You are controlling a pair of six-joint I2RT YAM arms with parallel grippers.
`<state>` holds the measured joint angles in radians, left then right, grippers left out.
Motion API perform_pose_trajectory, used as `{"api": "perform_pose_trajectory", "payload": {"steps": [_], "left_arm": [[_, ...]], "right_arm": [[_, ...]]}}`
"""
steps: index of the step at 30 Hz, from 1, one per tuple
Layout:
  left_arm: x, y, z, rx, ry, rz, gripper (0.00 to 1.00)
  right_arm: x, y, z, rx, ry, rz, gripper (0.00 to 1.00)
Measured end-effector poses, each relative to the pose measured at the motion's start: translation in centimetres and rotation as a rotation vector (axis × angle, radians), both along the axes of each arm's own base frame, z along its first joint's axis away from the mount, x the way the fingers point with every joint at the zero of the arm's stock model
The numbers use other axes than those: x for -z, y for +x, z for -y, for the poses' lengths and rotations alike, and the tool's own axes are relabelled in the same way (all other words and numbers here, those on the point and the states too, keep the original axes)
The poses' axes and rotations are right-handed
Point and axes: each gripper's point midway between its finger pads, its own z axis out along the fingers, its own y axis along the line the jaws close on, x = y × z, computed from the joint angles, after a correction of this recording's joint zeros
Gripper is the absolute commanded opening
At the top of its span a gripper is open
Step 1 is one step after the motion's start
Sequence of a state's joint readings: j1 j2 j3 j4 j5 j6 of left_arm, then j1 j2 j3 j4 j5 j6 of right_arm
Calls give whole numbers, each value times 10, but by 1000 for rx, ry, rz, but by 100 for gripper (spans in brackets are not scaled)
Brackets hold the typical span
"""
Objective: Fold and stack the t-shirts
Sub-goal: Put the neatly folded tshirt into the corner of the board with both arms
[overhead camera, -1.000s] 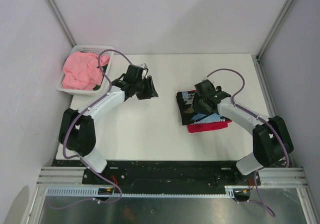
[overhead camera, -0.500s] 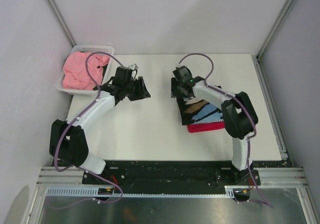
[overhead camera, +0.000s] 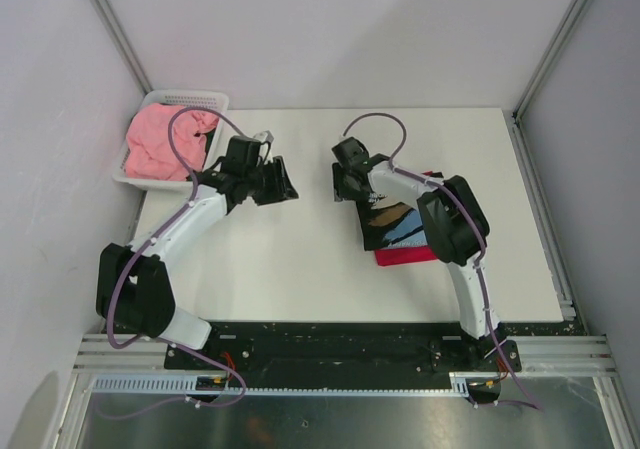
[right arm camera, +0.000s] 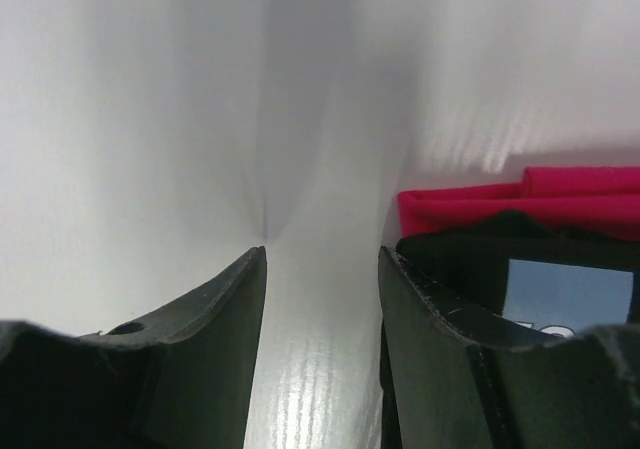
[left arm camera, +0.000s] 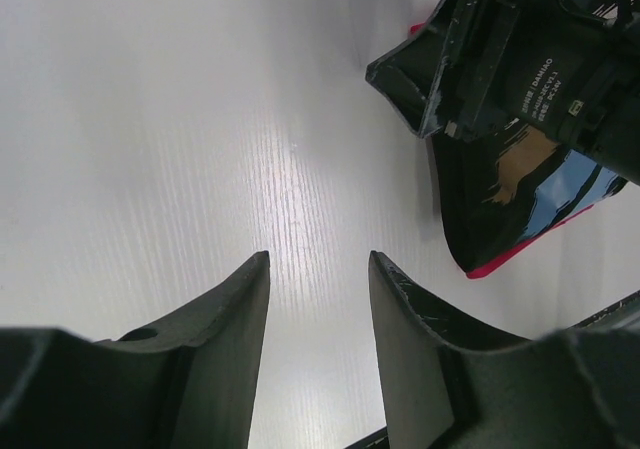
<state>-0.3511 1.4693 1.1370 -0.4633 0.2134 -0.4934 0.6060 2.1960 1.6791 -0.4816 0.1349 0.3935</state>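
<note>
— Looking from above, we saw lots of bare white table (overhead camera: 300, 269) between the two arms and on our near side. The white basket (overhead camera: 186, 97) sat in the far left corner, by the wall.
— Yes, and the pink tee (overhead camera: 160, 144) lay bunched up in it. The black tee (overhead camera: 390, 231) lay folded on the red tee (overhead camera: 405, 256) on the right, with a red edge sticking out near us.
— Our left arm was bent toward the middle. The left gripper (overhead camera: 283, 183) pointed at bare table, jaws apart, holding nothing.
— Our right arm was folded back. The right gripper (overhead camera: 342, 182) was just beside the black tee's left edge, jaws apart, nothing in them.
— We saw white letters on the black tee, too small to read.
</note>
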Motion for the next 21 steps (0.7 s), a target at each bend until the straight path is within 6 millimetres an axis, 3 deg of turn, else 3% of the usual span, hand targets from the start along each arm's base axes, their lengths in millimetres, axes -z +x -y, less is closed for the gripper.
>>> {"api": "perform_pose_trajectory", "payload": {"steps": [4,11,21], "left_arm": [[1,-1,-1,1,3,-3,49],[2,-3,-2,3,3,-5,49],[11,-10,-4,6,9,-30,49]], "right_arm": [[1,3,13,56,27,3,53],[2,-11,60,172,39,-6,53],[4,-67,125,266,29,-42,53]]}}
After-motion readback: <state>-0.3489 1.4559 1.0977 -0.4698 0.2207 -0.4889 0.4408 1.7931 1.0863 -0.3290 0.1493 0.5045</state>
